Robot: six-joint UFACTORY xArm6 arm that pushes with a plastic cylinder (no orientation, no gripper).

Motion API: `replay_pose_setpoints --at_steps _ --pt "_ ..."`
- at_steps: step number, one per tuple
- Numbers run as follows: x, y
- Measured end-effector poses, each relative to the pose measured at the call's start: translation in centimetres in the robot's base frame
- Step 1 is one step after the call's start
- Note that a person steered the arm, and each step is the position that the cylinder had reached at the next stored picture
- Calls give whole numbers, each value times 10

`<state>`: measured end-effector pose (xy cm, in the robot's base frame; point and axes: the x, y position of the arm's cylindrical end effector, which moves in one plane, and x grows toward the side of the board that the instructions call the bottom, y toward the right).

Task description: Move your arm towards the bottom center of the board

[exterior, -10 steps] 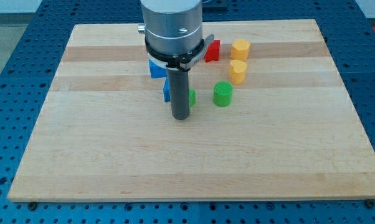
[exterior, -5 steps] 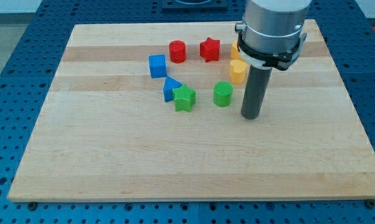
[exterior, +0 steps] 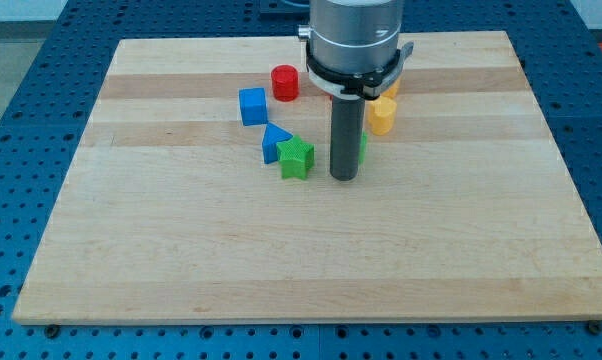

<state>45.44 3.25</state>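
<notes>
Rod only, no jaws, so nothing is grasped: my tip rests on the board near its middle. Green star sits just to its left, blue triangle beyond. Green block peeks out behind the rod. Yellow heart, blue cube and red cylinder lie farther toward the top.

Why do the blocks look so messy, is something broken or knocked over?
Nothing stands out. The red cylinder, blue cube, blue triangle, green star and yellow heart all sit flat on the wooden board, loosely grouped. My tip rests right of the green star, hiding other blocks.
</notes>
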Motion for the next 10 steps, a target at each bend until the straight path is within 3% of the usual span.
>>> replay_pose_setpoints --at_steps 2,6,8,10 --pt "5 0" --pt "-26 17" --pt "20 21" --pt "40 14"
